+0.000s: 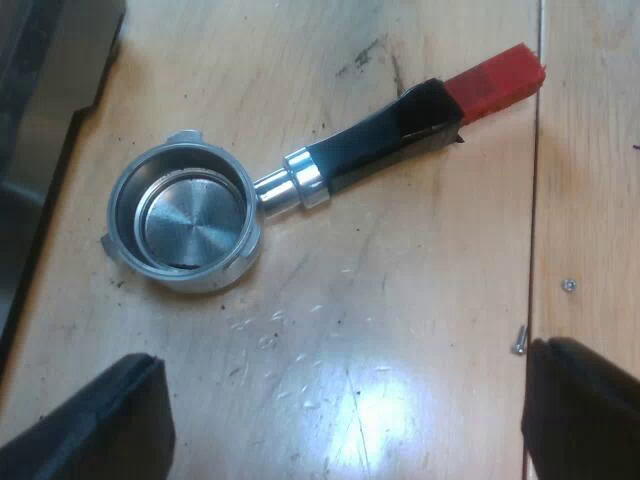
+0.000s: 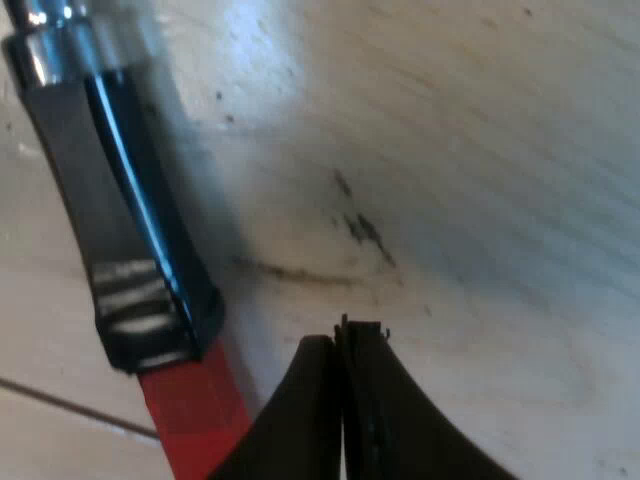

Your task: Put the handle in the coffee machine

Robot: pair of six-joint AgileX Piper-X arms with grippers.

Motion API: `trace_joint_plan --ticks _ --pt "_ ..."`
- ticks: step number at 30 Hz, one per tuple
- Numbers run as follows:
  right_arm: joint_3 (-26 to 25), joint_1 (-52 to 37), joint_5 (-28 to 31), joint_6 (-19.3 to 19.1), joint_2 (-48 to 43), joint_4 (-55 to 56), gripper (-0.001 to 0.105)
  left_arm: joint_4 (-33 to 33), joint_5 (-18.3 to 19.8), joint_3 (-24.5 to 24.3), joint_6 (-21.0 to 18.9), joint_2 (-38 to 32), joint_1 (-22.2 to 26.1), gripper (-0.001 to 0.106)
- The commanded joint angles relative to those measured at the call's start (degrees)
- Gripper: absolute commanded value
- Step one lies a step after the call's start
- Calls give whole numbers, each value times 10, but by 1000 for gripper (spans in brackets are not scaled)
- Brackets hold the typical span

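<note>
Holder (image 1: 300, 188) lies loose and flat on the wooden table (image 1: 420, 300), with its empty metal cup (image 1: 185, 222) facing up and its red end (image 1: 495, 78) pointing away from the cup. The risk, as I judge it, is that a grab at the slim red end, or a nudge from closed fingers, could spin it on the smooth wood. My left pincer (image 1: 342, 358) is spread wide, and the holder is near it but beyond its tips. My right pincer (image 2: 345, 335) is pressed shut on nothing, just beside the dark handle (image 2: 130, 220).
</note>
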Motion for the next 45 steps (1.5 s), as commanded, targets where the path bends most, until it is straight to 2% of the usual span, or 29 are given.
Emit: trace_joint_plan --ticks 1,11,18,23,31,36,39,45 --pt "-5 9 3 6 31 -26 0 -8 -2 -1 -8 -1 -3 74" --pt "-5 36 14 10 101 -77 0 48 -6 -1 -8 -1 -3 74" --pt "-5 43 -30 10 123 -116 0 75 -9 -1 -8 -1 6 74" --pt "-5 55 -53 10 126 -137 0 80 -9 -1 -8 -8 33 74" --pt "-8 80 -79 44 126 -155 0 110 -5 -1 -3 -31 47 74" --pt "-14 88 -85 52 128 -170 0 125 -5 -1 -2 -37 47 74" --pt "-16 99 -109 60 142 -186 0 125 -5 -1 9 -37 47 74" --pt "-39 127 -113 85 158 -222 0 137 -5 -1 10 -37 47 74"
